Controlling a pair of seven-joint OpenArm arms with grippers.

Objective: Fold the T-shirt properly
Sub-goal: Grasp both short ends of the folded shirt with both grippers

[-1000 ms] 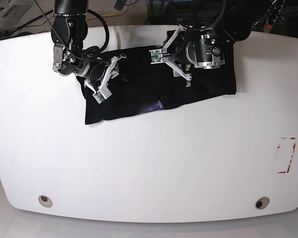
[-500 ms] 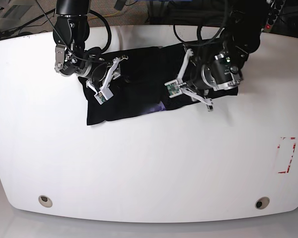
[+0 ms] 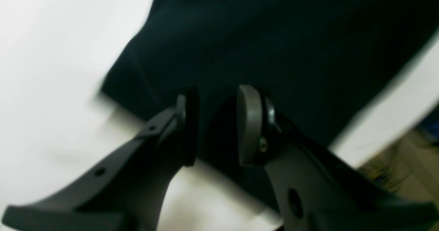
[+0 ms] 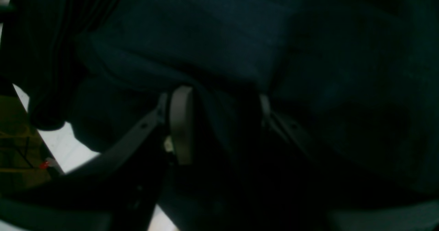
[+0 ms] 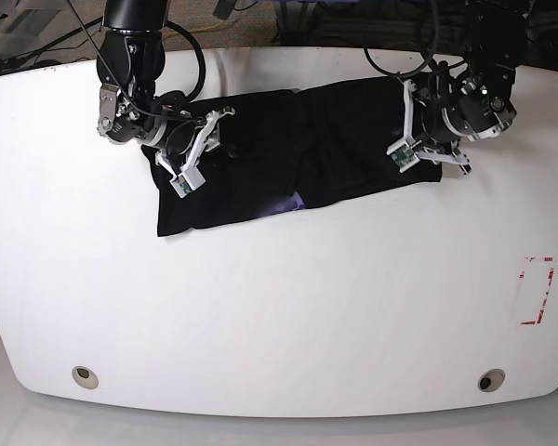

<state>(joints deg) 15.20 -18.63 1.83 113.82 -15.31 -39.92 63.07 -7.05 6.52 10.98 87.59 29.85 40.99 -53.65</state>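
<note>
The T-shirt (image 5: 288, 158) lies as a long dark band across the far side of the white table (image 5: 279, 307), already doubled over on itself, with a sliver of purple print peeking out at its near edge. Left gripper (image 5: 431, 151) hangs over the shirt's end on that arm's side, right at the corner; from its wrist camera the jaws stand a little apart with black cloth showing between and beyond them, and I can't tell whether any of it is pinched. Right gripper (image 5: 193, 153) sits on the opposite end, jaws parted around a raised ridge of fabric, though whether they bite is too dark to say. To me this looks like setting up the grips for the next crosswise fold. Next move calls for a firm pinch on both ends through all layers. The cloth is soft, matte and limp, creasing in shallow rolls; the tabletop is smooth and glossy.
</note>
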